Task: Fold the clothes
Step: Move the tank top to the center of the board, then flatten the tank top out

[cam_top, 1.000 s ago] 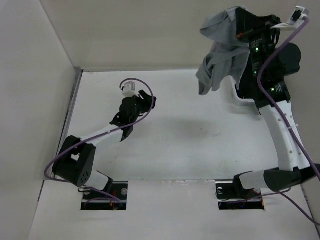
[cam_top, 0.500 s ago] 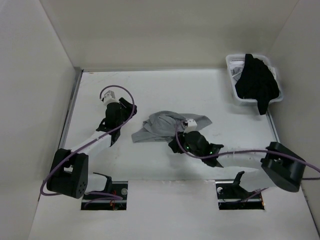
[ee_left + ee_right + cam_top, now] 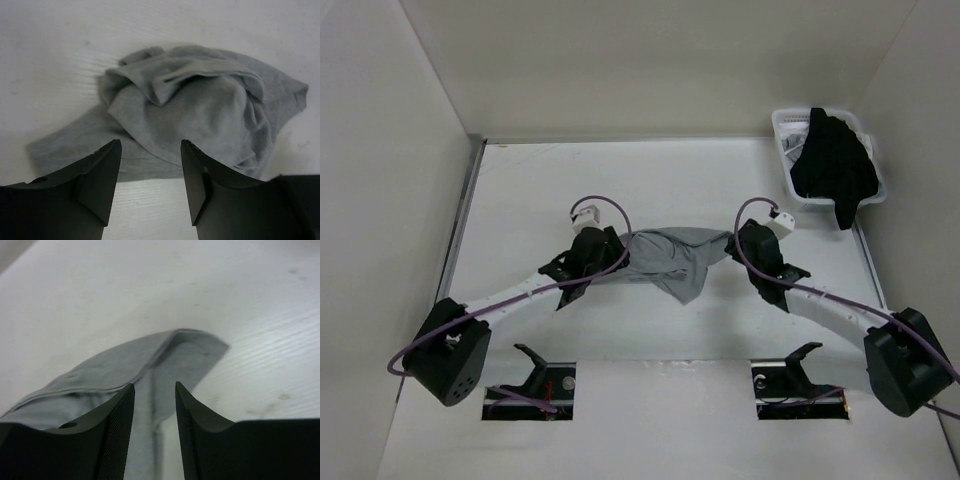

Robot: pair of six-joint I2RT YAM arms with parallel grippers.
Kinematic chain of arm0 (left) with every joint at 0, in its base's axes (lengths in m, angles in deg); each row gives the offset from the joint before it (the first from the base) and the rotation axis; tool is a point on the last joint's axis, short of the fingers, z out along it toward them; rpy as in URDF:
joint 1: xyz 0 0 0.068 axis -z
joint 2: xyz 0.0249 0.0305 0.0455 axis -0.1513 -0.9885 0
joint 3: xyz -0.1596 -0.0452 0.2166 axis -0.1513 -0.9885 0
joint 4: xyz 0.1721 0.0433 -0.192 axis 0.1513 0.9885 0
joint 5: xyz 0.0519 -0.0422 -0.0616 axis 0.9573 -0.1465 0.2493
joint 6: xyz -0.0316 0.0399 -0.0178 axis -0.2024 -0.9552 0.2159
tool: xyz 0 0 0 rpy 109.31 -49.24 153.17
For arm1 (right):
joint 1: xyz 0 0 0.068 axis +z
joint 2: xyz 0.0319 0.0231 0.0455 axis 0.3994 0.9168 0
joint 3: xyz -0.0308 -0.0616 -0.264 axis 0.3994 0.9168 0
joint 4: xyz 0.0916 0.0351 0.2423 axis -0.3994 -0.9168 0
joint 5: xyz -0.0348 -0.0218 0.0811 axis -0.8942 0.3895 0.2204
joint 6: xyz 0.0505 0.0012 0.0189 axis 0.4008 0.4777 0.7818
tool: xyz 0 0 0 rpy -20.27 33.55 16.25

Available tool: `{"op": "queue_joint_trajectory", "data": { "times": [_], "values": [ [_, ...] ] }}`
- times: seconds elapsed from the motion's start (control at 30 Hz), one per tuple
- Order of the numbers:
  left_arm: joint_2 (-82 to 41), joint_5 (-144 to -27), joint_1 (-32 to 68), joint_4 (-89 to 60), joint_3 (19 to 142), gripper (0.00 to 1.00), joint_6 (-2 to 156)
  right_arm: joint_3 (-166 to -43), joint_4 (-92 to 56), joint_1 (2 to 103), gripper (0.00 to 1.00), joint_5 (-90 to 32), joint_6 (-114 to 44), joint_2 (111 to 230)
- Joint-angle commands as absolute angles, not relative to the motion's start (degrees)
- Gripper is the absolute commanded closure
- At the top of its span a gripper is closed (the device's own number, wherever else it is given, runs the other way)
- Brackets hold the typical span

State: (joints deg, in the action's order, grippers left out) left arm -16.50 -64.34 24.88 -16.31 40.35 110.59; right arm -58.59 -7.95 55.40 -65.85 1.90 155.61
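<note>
The grey garment [image 3: 670, 258] lies rumpled on the white table [image 3: 550, 180], about mid-table. It is drawn out in a band between the two grippers, with one flap pointing toward the near edge. The left gripper [image 3: 617, 246] sits at the band's left end and the right gripper [image 3: 732, 243] at its right end, both low over the tabletop.

From the left wrist, the bunched folds lie just ahead of the fingers [image 3: 100, 175]. A flatter hem reaches back into the gap between their tips. From the right wrist, a flat rounded corner of the cloth lies just ahead. A seamed strip of it runs back between the fingers [image 3: 115, 430].

In the far right corner, well apart from the garment, stands a white basket [image 3: 778, 120]. A black garment [image 3: 830, 165] is heaped in it and droops over its near rim. A purple cable [image 3: 605, 204] loops above the left wrist.

The left fingers stand wide apart and grip nothing; the cloth only lies under the gap. The right fingers stand closer together but still apart, with fabric visible in the gap and not pinched. Whether any fingertip touches the fabric cannot be told.
</note>
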Motion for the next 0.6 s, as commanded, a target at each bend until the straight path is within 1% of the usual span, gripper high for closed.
{"op": "queue_joint_trajectory", "data": {
  "times": [0.0,0.07,0.2,0.3,0.43,0.47,0.57],
  "values": [
    [-18.3,-62.2,29.6,-18.0,45.2,0.50,111.7,-60.8,-10.7,50.2,0.54,-66.1,4.2,158.0],
    [-21.2,-60.5,31.0,-18.1,46.9,0.50,111.1,-62.2,-11.0,47.4,0.49,-64.8,3.7,160.3],
    [-25.5,-60.3,30.3,-18.0,47.7,0.50,111.0,-65.8,-10.9,44.4,0.45,-60.6,3.5,167.3],
    [-27.8,-59.8,29.4,-18.3,47.8,0.47,110.9,-67.7,-9.8,44.1,0.45,-56.7,5.0,171.9],
    [-29.5,-60.1,29.3,-21.1,49.1,0.46,110.3,-69.0,-5.5,44.4,0.45,-55.4,6.2,175.4],
    [-29.5,-60.4,29.7,-22.3,49.2,0.46,109.7,-69.2,-4.5,44.8,0.45,-55.1,6.3,175.7],
    [-28.7,-61.1,30.8,-24.4,48.2,0.52,108.1,-69.9,-3.1,45.6,0.45,-53.7,6.5,177.0]
  ]
}}
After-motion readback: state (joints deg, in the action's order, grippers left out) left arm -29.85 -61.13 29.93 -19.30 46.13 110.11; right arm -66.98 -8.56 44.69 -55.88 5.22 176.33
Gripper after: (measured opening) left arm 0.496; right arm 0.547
